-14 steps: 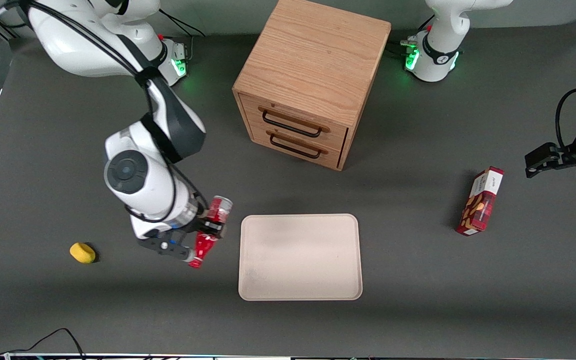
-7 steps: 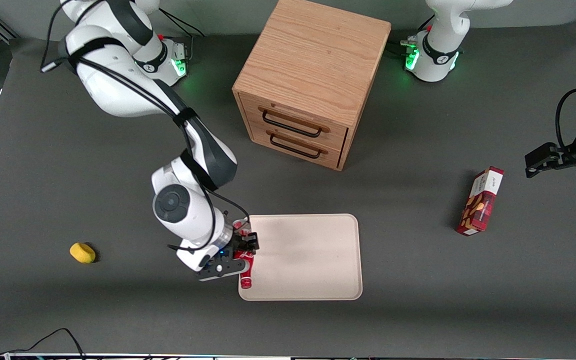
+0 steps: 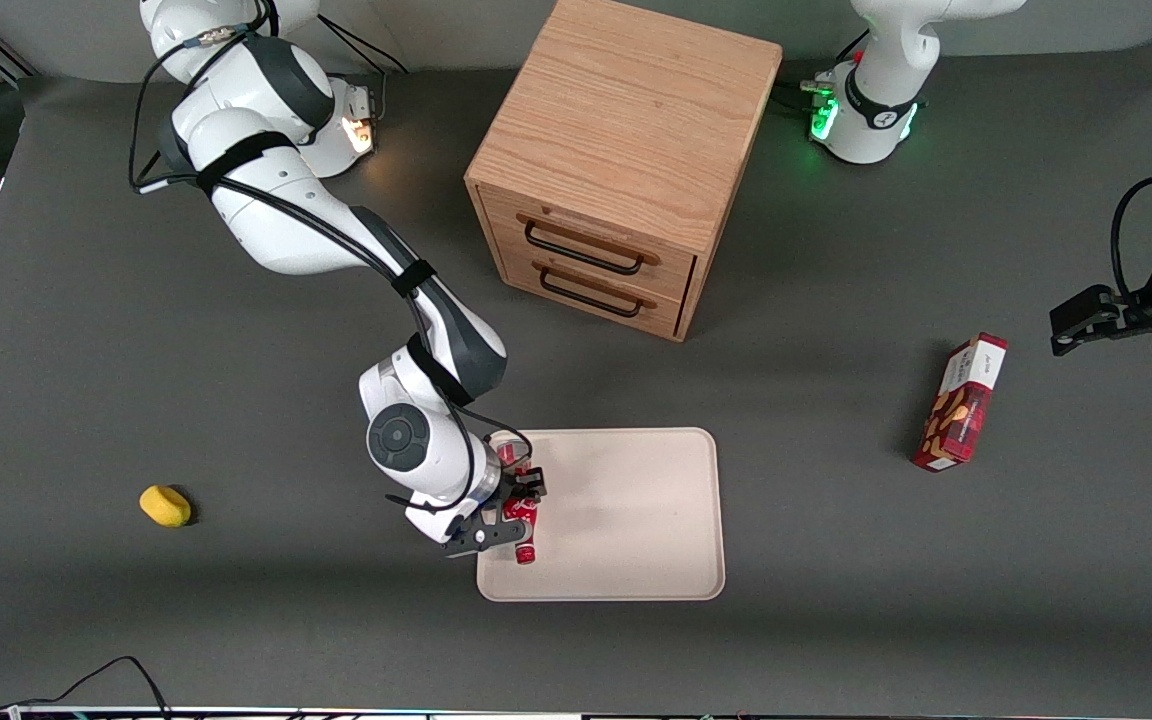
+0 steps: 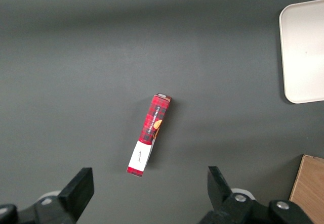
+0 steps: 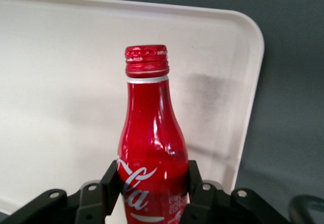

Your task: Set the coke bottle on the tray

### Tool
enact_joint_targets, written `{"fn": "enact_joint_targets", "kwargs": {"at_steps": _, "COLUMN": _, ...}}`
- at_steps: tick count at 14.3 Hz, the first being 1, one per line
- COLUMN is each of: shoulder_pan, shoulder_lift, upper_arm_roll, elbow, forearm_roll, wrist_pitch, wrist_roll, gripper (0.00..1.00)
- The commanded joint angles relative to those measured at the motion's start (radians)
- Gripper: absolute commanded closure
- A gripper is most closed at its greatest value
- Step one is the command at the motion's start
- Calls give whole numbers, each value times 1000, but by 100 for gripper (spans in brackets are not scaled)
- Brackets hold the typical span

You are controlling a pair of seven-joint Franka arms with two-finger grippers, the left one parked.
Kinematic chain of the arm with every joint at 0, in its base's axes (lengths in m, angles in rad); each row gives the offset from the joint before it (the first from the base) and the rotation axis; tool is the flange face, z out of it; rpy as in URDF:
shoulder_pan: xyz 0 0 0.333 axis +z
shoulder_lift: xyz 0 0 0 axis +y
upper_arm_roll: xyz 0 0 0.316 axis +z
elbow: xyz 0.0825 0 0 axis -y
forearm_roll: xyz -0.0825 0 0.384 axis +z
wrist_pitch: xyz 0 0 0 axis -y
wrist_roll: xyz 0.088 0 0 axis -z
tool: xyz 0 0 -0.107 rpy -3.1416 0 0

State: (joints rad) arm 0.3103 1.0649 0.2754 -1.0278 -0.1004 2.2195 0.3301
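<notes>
My right gripper (image 3: pixel 518 510) is shut on the coke bottle (image 3: pixel 521 522), a slim red bottle with white lettering. It holds the bottle lying roughly level over the edge of the cream-beige tray (image 3: pixel 626 520) that faces the working arm's end, cap pointing toward the front camera. In the right wrist view the bottle (image 5: pixel 152 148) sits between my two black fingers (image 5: pixel 110 179), with its red cap over the tray (image 5: pixel 61 82). I cannot tell if the bottle touches the tray.
A wooden two-drawer cabinet (image 3: pixel 616 160) stands farther from the front camera than the tray. A red snack box (image 3: pixel 961 403) lies toward the parked arm's end, also in the left wrist view (image 4: pixel 149 134). A yellow lump (image 3: pixel 165 505) lies toward the working arm's end.
My gripper has carried the bottle from the bare table beside the tray to over the tray's edge. The arm has stretched out toward the tray.
</notes>
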Motion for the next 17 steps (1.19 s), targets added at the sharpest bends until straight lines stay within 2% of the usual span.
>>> {"fn": "enact_joint_targets", "kwargs": {"at_steps": 1, "shoulder_pan": 12, "shoulder_lift": 27, "upper_arm_roll": -16, "elbow": 43, "forearm_roll": 28, "wrist_pitch": 20, "wrist_roll": -2, "gripper": 90}}
{"fn": "enact_joint_targets", "kwargs": {"at_steps": 2, "shoulder_pan": 13, "shoulder_lift": 38, "upper_arm_roll": -33, "elbow": 43, "forearm_roll": 48, "wrist_pitch": 47, "wrist_roll": 0, "gripper": 81}}
{"fn": "enact_joint_targets", "kwargs": {"at_steps": 3, "shoulder_pan": 15, "shoulder_lift": 46, "upper_arm_roll": -53, "elbow": 43, "forearm_roll": 66, "wrist_pitch": 68, "wrist_roll": -3, "gripper": 79}}
{"fn": "enact_joint_targets", "kwargs": {"at_steps": 4, "shoulder_pan": 21, "shoulder_lift": 52, "upper_arm_roll": -65, "elbow": 43, "forearm_roll": 68, "wrist_pitch": 72, "wrist_roll": -3, "gripper": 74}}
{"fn": "enact_joint_targets", "kwargs": {"at_steps": 6, "shoulder_pan": 27, "shoulder_lift": 52, "upper_arm_roll": -82, "elbow": 40, "forearm_roll": 68, "wrist_pitch": 78, "wrist_roll": -3, "gripper": 0}}
{"fn": "enact_joint_targets", "kwargs": {"at_steps": 17, "shoulder_pan": 24, "shoulder_lift": 12, "upper_arm_roll": -87, "elbow": 25, "forearm_roll": 70, "wrist_pitch": 69, "wrist_roll": -12, "gripper": 0}}
